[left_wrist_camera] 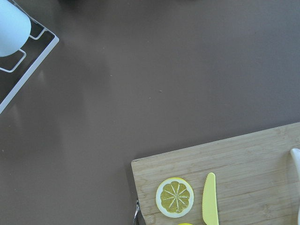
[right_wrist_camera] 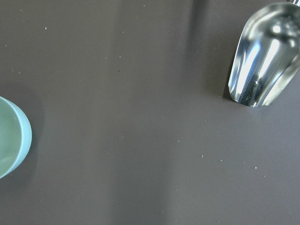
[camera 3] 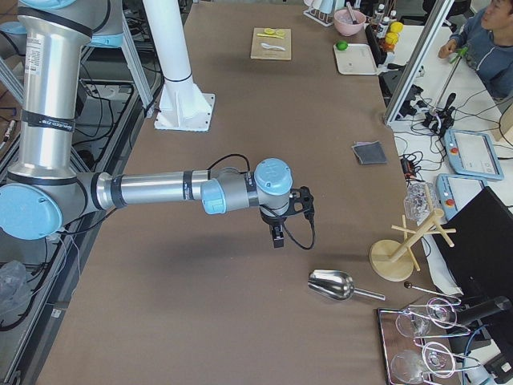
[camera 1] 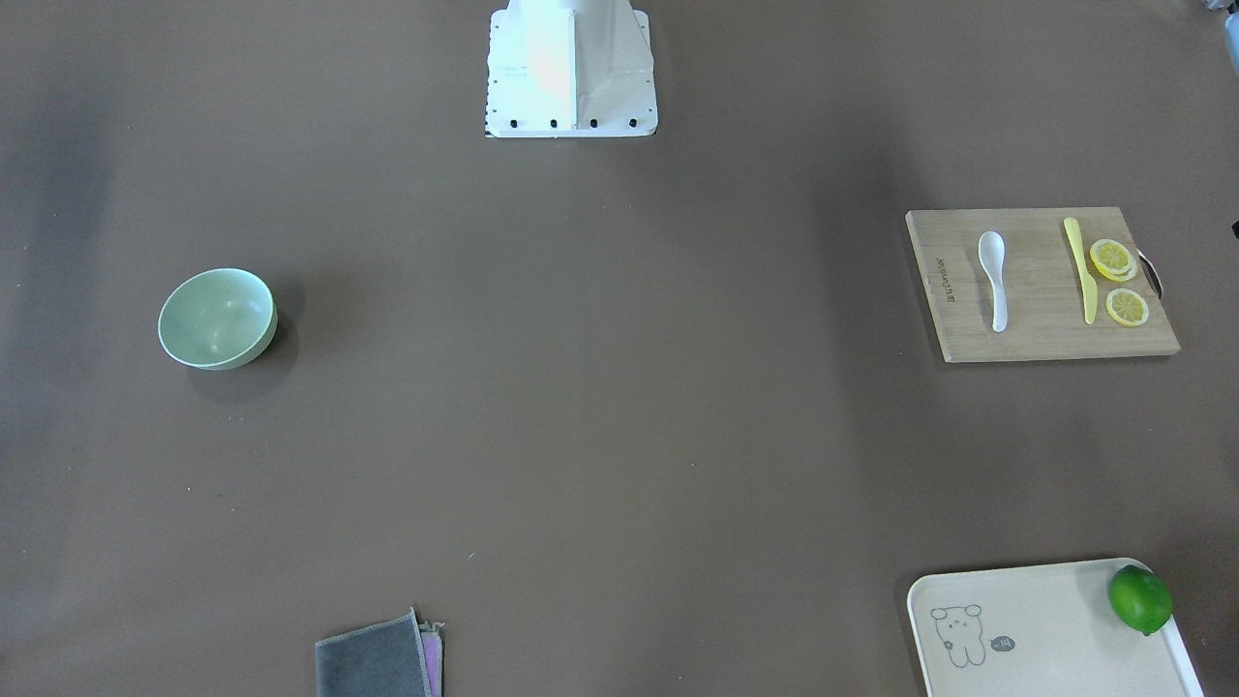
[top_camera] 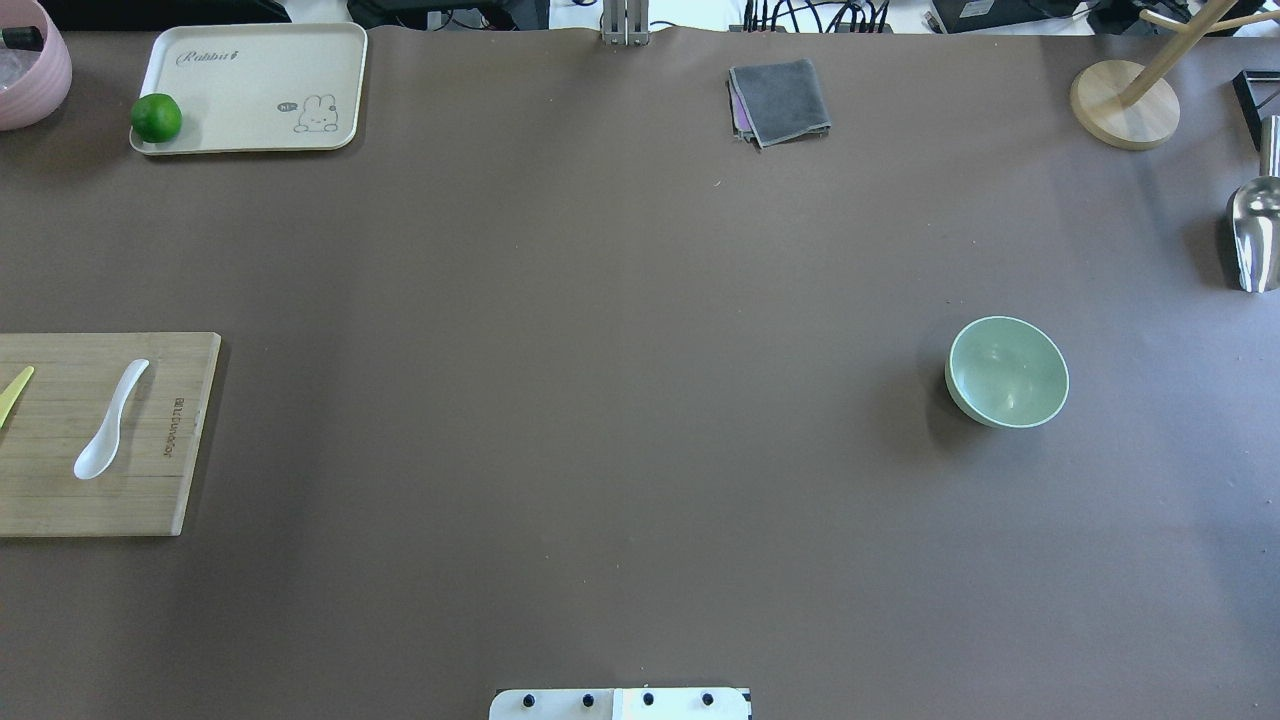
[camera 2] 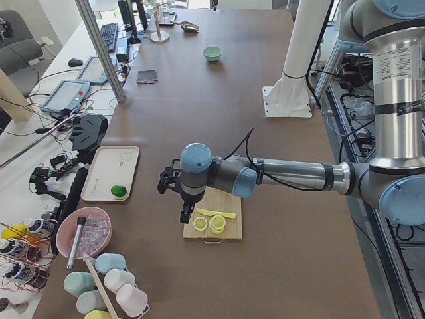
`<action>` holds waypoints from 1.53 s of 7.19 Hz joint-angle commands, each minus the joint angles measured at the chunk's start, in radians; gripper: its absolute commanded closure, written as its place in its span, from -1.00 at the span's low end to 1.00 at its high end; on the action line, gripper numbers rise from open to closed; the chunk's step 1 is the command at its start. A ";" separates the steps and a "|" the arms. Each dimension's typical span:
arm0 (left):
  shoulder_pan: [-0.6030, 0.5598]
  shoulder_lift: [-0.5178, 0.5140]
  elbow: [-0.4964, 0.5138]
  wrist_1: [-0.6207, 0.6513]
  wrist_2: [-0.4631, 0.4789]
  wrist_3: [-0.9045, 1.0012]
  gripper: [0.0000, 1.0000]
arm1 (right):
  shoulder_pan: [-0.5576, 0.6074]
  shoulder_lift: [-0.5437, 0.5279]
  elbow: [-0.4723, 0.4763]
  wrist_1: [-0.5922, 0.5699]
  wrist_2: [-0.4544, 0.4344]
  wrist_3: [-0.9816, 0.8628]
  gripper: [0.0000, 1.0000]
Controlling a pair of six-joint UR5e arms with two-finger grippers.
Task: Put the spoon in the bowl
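The white spoon (camera 1: pixel 994 281) lies on a wooden cutting board (camera 1: pixel 1041 334) at the robot's far left, also in the overhead view (top_camera: pixel 110 420). Only its edge (left_wrist_camera: pixel 295 157) shows in the left wrist view. The mint-green bowl (camera 1: pixel 217 318) stands empty at the robot's right, also in the overhead view (top_camera: pixel 1007 372) and at the right wrist view's edge (right_wrist_camera: pixel 11 136). My left gripper (camera 2: pixel 185 215) hangs above the board's outer end, near the lemon slices. My right gripper (camera 3: pixel 277 237) hangs above the table between bowl and scoop. I cannot tell if either is open.
A yellow knife (camera 1: pixel 1081 271) and lemon slices (camera 1: pixel 1113 259) share the board. A cream tray (camera 1: pixel 1016 620) holds a lime (camera 1: pixel 1140 598). A grey cloth (top_camera: pixel 780 100), a metal scoop (top_camera: pixel 1255 230), a wooden stand (top_camera: pixel 1125 105) and a pink bowl (top_camera: pixel 30 60) sit along the far edges.
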 commanded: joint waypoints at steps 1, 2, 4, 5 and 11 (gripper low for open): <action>0.001 0.003 0.001 -0.004 -0.003 -0.004 -0.96 | -0.003 0.000 -0.001 0.000 0.001 0.006 -1.00; 0.001 0.003 0.001 -0.004 -0.003 -0.004 -0.96 | -0.027 0.003 -0.001 0.003 0.010 0.032 -0.99; 0.006 0.003 0.001 -0.005 -0.003 -0.005 -0.96 | -0.139 0.029 0.000 0.102 0.000 0.280 -0.95; 0.007 0.003 0.001 -0.004 -0.003 -0.008 -0.96 | -0.228 0.048 -0.004 0.185 -0.049 0.457 -0.90; 0.039 -0.006 -0.002 -0.005 -0.001 -0.114 -0.96 | -0.504 0.169 -0.056 0.252 -0.197 0.796 -0.88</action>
